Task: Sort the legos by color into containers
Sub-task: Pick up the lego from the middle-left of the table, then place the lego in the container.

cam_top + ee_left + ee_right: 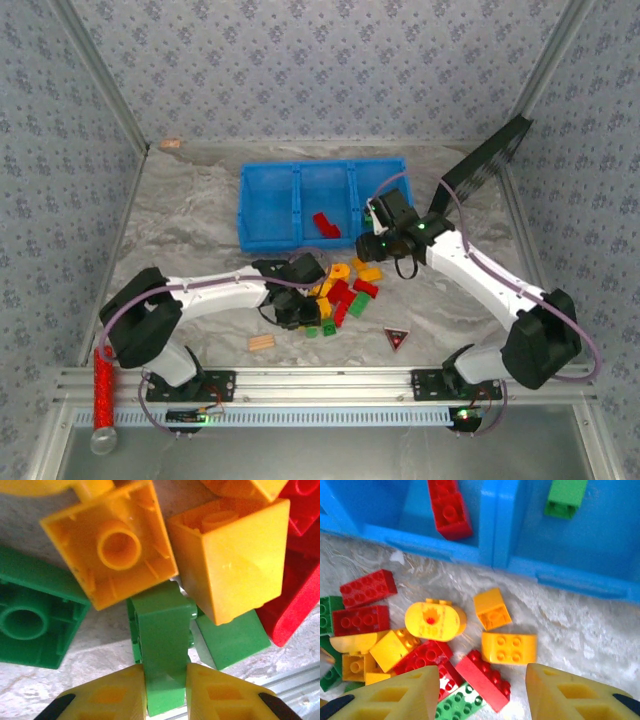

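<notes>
Pick in hand: the left gripper [165, 692] clamps a small green plastic brick [162, 645] in the loose pile of plastic bricks [340, 292], mid-frame overhead. Next, lift it to the green compartment. The right gripper [482, 695] hangs partly open, empty. The bright blue three-compartment plastic bin [268, 210], upper centre, holds three: two red bricks [449, 507] and one green block [565, 497].

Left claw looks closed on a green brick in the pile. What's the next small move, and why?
Probably lift the left claw straight up a little. It is clamped on the green brick, and yellow bricks crowd its far end, so a sideways drag would likely shove them. The compartment holding a green piece looks like the destination.
</notes>
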